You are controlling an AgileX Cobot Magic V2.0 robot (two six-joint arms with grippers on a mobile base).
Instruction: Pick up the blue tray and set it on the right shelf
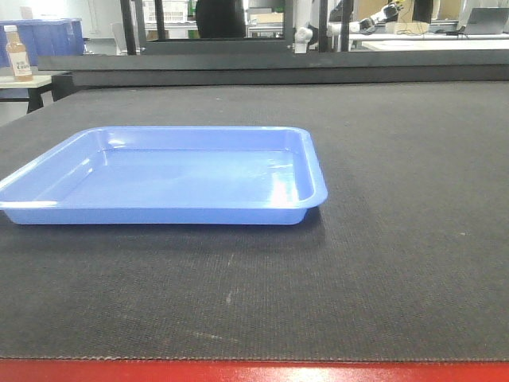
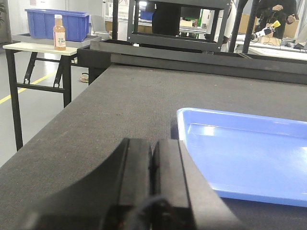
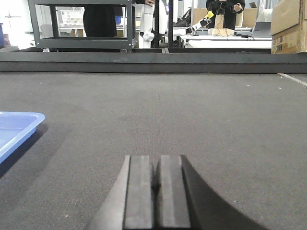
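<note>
1. Shows the blue tray (image 1: 171, 179) lying flat on the dark fabric tabletop (image 1: 398, 239), left of centre in the front-facing view, long side toward the camera.
2. Catches white reflections on the tray's glossy floor and along its flared right rim, with rounded corners in plain sight.
3. Puts the left gripper (image 2: 152, 146) well above the tabletop, its two black fingers pressed together with only a thin seam between, pinching nothing.
4. Sets that gripper just beside the tray's left rim in the left wrist view, with the tray stretching ahead and to the right; finger and rim do not touch.
5. Puts the right gripper (image 3: 157, 163) likewise well above the fabric, fingers flat against each other, gripping nothing.
6. Keeps the tray well apart from the right gripper, with only one corner showing at the left edge of the right wrist view.
7. Marks a red strip (image 1: 254, 372) along the tabletop's near edge.
8. Reveals, off to the far left, a light folding table (image 2: 38, 48) bearing a bottle (image 2: 59, 32) of orange-brown liquid and, behind it, a deep blue bin (image 2: 72, 24).
9. Frames a dark metal rack (image 2: 177, 38) beyond the tabletop's far edge, and cardboard boxes (image 3: 288, 26) at far right in the right wrist view.
</note>
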